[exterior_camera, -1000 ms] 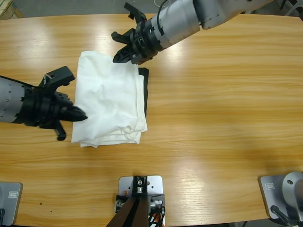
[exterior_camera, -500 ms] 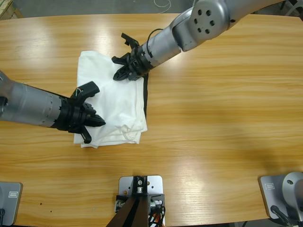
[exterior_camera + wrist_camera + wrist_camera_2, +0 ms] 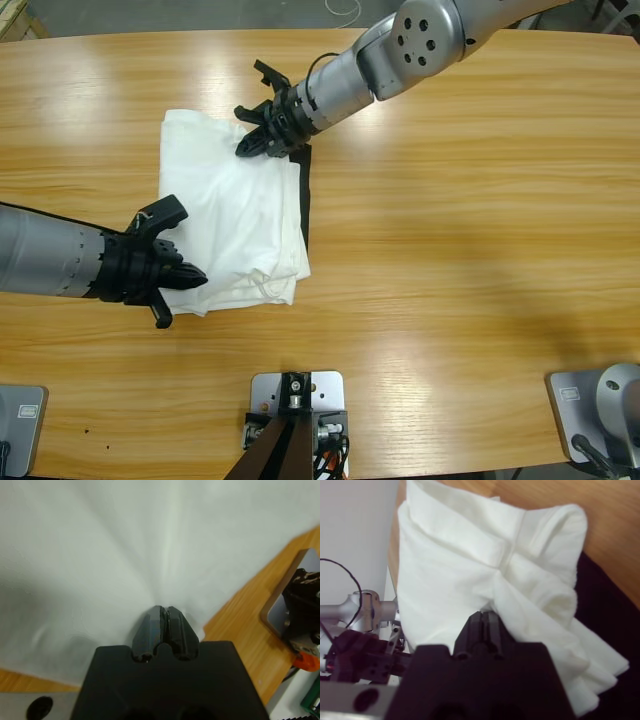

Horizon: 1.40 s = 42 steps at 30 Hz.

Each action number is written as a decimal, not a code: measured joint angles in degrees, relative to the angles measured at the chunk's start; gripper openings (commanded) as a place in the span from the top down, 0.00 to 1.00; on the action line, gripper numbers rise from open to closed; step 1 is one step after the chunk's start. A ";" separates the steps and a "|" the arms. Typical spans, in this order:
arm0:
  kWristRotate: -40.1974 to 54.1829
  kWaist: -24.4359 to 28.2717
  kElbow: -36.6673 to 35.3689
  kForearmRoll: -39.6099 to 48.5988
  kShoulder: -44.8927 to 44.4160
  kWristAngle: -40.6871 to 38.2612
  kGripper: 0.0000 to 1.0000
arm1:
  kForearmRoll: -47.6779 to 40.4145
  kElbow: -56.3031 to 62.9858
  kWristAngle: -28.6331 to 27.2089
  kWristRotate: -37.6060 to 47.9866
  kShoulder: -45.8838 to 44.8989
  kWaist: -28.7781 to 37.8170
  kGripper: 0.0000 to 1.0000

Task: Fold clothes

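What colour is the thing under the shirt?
Black; the cloth under the white shirt shows best in the right wrist view.

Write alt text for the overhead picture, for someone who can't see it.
A folded white T-shirt lies on a wooden table, under two robot arms: the left gripper at its near left corner, the right gripper at its far edge. Dark fabric shows underneath it.
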 measured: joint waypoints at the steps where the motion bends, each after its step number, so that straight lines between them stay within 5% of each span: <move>1: -0.09 0.00 0.28 0.10 -0.49 0.03 1.00 | 0.07 -0.15 0.00 -0.03 0.06 -0.12 1.00; 10: -1.68 0.70 -4.03 12.82 -12.65 2.76 1.00 | 1.42 -0.37 0.00 -1.40 -0.58 -4.10 1.00; 16: -1.68 10.42 -10.67 15.04 -16.18 1.21 1.00 | 2.72 1.85 -0.01 -1.63 -9.88 -3.41 1.00; 25: -1.67 26.02 -12.74 4.03 0.94 -12.64 1.00 | -5.13 21.49 0.92 -1.59 -18.67 4.89 1.00; 31: -1.66 27.51 -16.20 0.98 10.18 -16.12 1.00 | -10.05 25.74 2.79 -0.83 -18.16 5.00 1.00; 42: -1.66 27.52 -17.83 -1.01 14.17 -16.69 1.00 | -11.88 25.11 4.05 1.64 -14.33 8.74 1.00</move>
